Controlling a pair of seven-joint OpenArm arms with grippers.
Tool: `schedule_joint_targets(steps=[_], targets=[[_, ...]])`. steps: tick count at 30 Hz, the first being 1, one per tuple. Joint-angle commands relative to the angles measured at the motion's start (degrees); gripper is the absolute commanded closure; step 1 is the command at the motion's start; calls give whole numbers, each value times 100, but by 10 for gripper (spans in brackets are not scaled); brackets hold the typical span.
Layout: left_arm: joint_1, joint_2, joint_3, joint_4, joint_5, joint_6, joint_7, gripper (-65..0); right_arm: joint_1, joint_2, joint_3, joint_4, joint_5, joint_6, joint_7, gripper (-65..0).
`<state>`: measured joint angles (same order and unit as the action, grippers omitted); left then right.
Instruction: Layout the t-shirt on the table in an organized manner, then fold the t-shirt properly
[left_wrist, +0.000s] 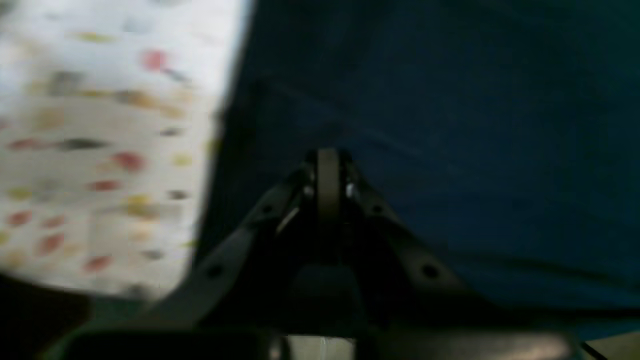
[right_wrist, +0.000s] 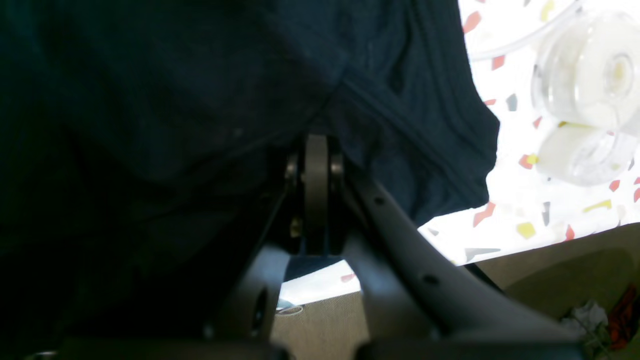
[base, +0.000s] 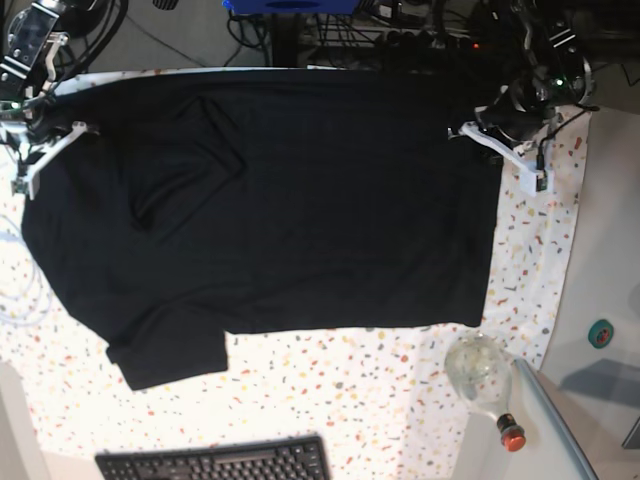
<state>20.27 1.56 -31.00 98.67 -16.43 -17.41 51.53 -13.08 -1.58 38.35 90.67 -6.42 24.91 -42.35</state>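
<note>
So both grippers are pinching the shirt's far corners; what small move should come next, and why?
Probably draw the two arms slightly apart to tension the far edge. The left gripper and right gripper are both shut on the t-shirt, which lies mostly flat on the table, but a diagonal crease remains near the right gripper.

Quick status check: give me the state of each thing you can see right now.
t-shirt: spread on the table, not folded, some wrinkles.
left gripper: shut on the t-shirt.
right gripper: shut on the t-shirt.
bottle: lying on its side, capped.
keyboard: untouched at the table's edge.
</note>
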Motion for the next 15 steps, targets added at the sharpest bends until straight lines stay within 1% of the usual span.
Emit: schedule_joint_targets(steps=[1,5,9,15], targets=[[34,-55,45,-157,-6,22,-32,0,29,49,11,106,13,-25,63,0],[-89,-178,81,-887,-6,22,-129,0,20,49,55,106,13,-25,63,0],[-98,-468,81,-1467,3,22,-691,0,11,49,64,106,13,-25,63,0],[-133,-829,54,-1713,-32,22,-797,0,11,31,55,89,13,-25,37,0]])
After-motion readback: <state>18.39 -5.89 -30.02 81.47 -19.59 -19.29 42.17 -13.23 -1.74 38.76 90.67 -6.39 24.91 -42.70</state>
